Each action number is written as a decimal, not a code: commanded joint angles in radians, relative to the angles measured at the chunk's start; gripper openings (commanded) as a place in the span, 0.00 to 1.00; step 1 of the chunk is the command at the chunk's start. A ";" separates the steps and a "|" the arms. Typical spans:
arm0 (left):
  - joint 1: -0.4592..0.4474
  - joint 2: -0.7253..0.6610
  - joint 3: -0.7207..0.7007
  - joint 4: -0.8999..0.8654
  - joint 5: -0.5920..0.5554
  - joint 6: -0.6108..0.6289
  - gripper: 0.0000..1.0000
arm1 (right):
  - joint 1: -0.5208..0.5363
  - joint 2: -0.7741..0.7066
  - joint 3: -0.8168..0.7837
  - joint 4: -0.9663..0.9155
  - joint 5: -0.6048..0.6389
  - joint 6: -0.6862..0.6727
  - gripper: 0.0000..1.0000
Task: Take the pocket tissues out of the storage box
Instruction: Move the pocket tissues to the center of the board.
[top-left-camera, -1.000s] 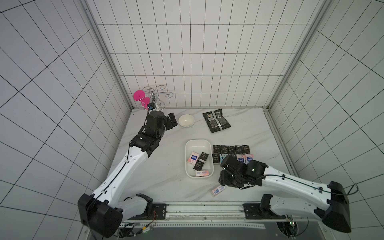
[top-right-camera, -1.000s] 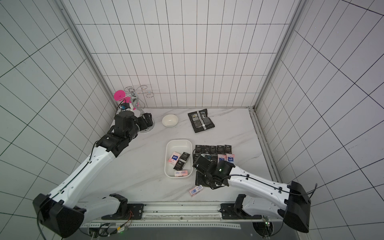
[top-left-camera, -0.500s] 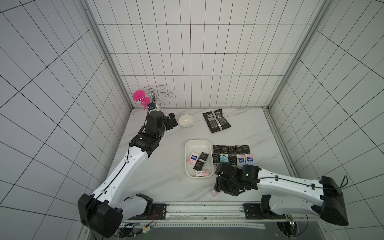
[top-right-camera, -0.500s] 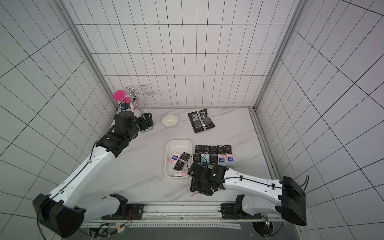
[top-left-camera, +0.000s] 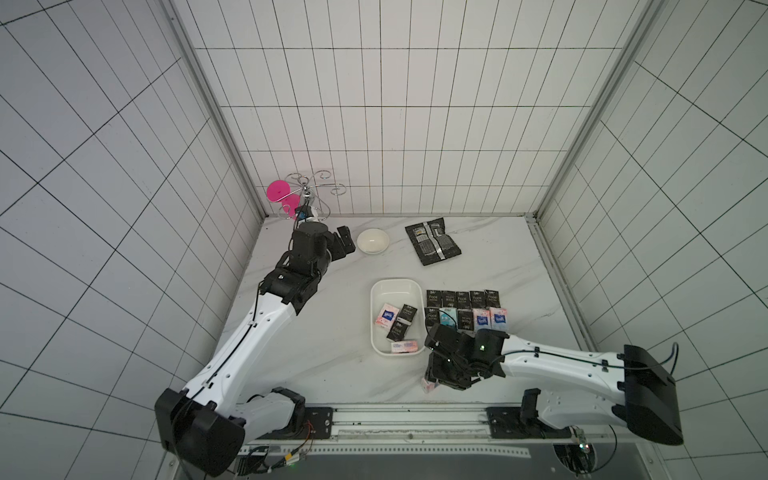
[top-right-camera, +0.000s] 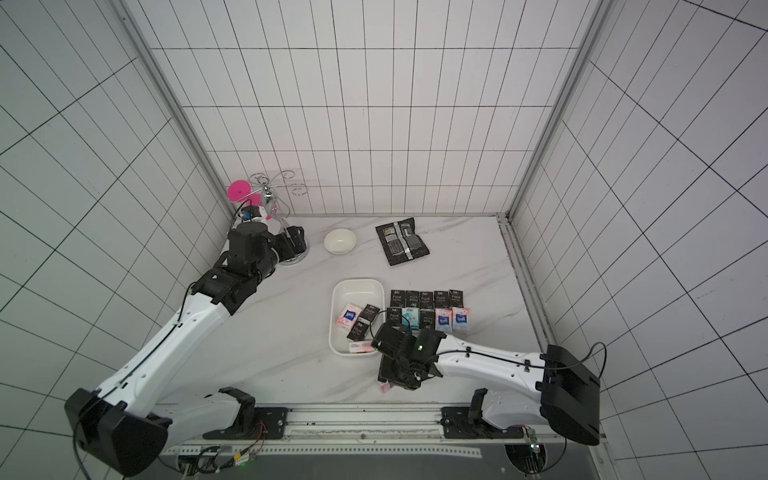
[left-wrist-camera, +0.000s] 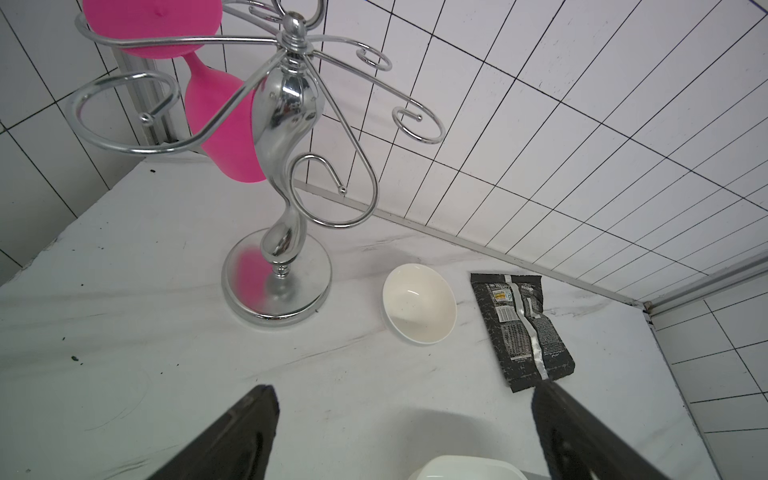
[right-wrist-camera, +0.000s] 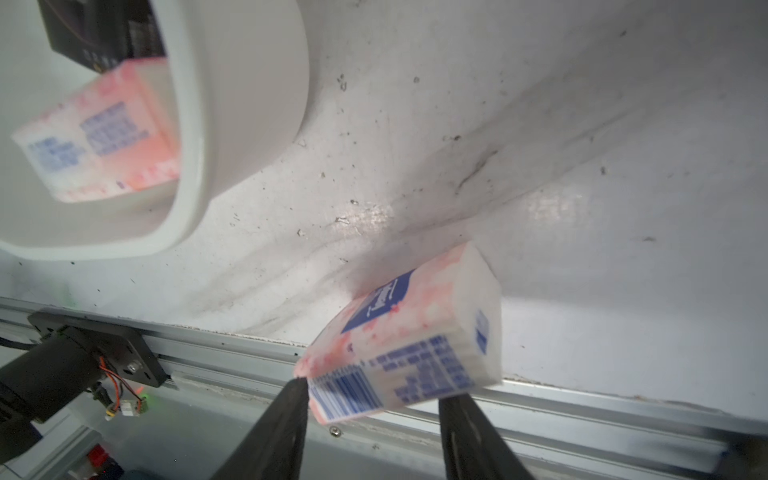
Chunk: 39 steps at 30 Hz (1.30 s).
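Ten pocket tissues (top-left-camera: 478, 299) lie in two rows on the counter (top-left-camera: 332, 353), just beside the storage box (top-left-camera: 395, 293). Four more lie inside, not yet taken out. On the right gripper (right-wrist-camera: 376, 390) the fingers straddle a pink packet (right-wrist-camera: 415, 328) at the counter's front edge, partly closed; whether they clamp it I cannot tell. The left gripper (left-wrist-camera: 403, 388) has its fingers wide apart and empty.

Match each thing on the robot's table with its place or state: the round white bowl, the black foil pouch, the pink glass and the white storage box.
Things:
1. round white bowl
2. black foil pouch
3. pink glass
4. storage box

Places or states:
A. holds four tissue packets
B. hangs upside down on the chrome rack
C. lies flat, silver strip up
D. stands empty between rack and pouch

Pairs: 1-D, 2-C, 3-B, 4-A.
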 joint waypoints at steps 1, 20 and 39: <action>-0.002 -0.020 -0.002 0.011 0.002 -0.002 0.99 | -0.022 0.018 -0.035 0.019 -0.016 -0.029 0.39; -0.002 -0.001 -0.012 0.033 0.005 -0.009 0.99 | -0.131 0.064 -0.078 0.015 0.056 -0.255 0.08; -0.004 0.012 -0.004 0.031 -0.008 -0.006 0.99 | -0.172 0.200 0.079 0.079 0.143 -0.583 0.08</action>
